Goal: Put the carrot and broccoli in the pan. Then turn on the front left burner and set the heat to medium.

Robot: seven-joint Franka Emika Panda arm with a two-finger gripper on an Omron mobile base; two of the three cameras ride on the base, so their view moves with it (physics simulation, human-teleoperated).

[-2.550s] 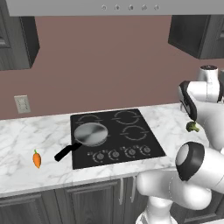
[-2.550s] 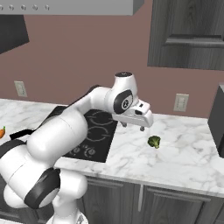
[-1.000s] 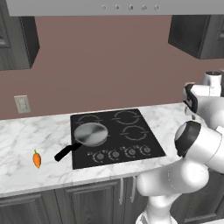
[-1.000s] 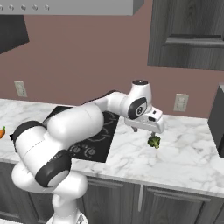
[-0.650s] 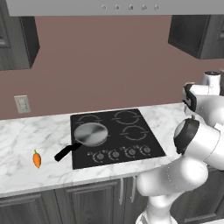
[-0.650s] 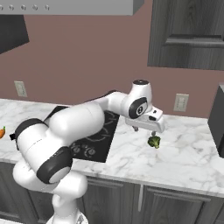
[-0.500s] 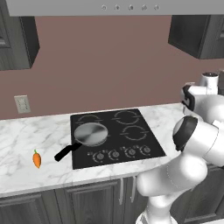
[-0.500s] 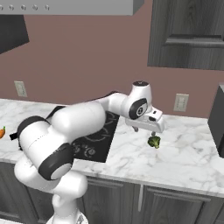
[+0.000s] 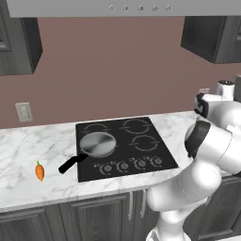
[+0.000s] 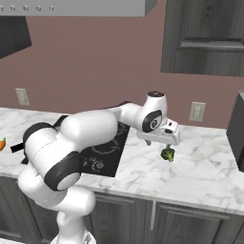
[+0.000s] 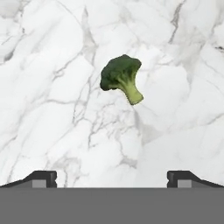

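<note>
The broccoli [image 10: 167, 154] lies on the marble counter right of the cooktop; in the hand view the broccoli [image 11: 121, 77] is dark green with a pale stalk pointing lower right. My gripper [image 10: 161, 143] hovers just above it, open, its fingertips [image 11: 42, 178] wide apart with nothing between them. The silver pan [image 9: 97, 144] rests on the front left burner, black handle pointing toward the counter's front left. The orange carrot [image 9: 40, 171] lies on the counter left of the cooktop, and the carrot [image 10: 3, 143] shows at the far left edge of the right base view.
The black cooktop [image 9: 124, 146] has a row of knobs [image 9: 124, 165] along its front. Wall outlets [image 10: 197, 111] sit on the back wall. A dark appliance [image 10: 236, 131] stands at the counter's right end. Dark cabinets hang above.
The gripper has shifted slightly rightward and settled over the broccoli. Pan, carrot and broccoli have not moved.
</note>
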